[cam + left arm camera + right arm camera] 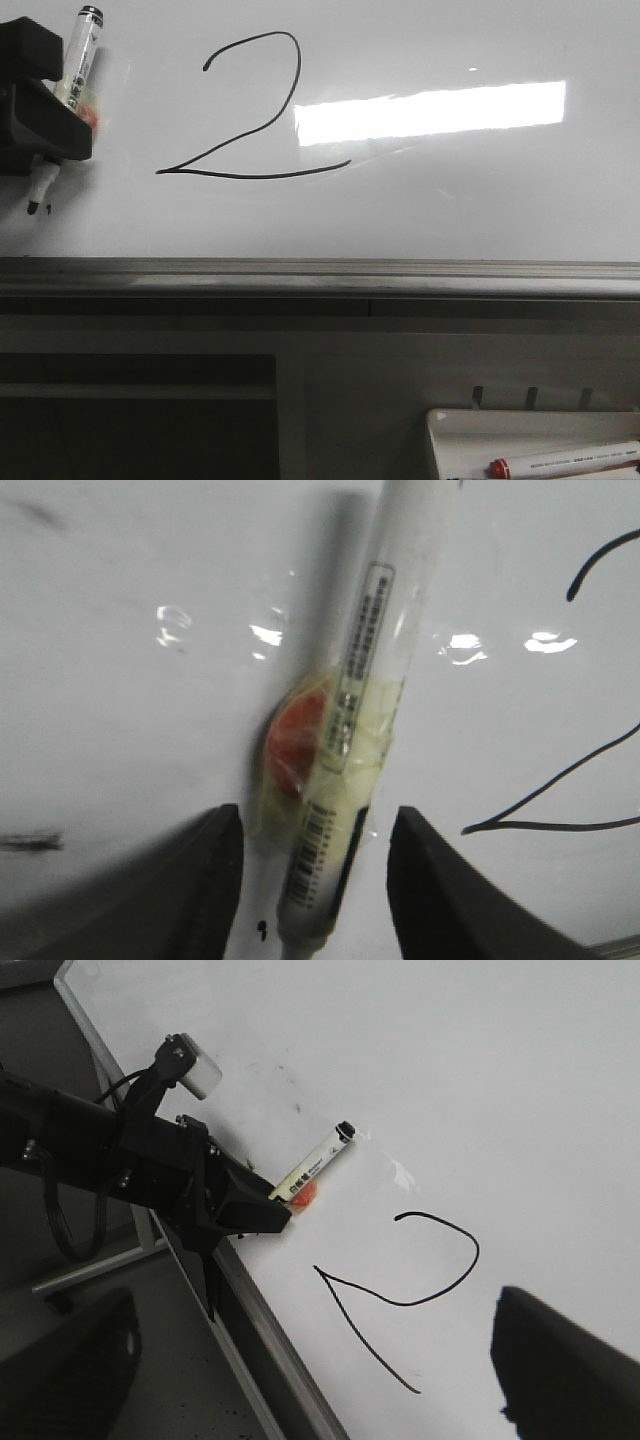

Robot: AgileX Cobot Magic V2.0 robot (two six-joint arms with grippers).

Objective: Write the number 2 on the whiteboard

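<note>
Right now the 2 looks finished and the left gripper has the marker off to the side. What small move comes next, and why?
Probably draw the left gripper straight back off the whiteboard. The number 2 looks complete, curve and base stroke joined, and the marker tip sits beside a small dot, so any sideways drift could add a stray line.

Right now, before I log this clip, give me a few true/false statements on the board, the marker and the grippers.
1. A complete number 2 is drawn on the whiteboard. True.
2. The left gripper is empty. False: it grips a marker.
3. The drawn figure is red. False: it is a thin black line.
4. A red-capped marker lies in a white tray below the board. True.
5. The right gripper holds a marker. False: its fingers are apart and hold nothing.
</note>
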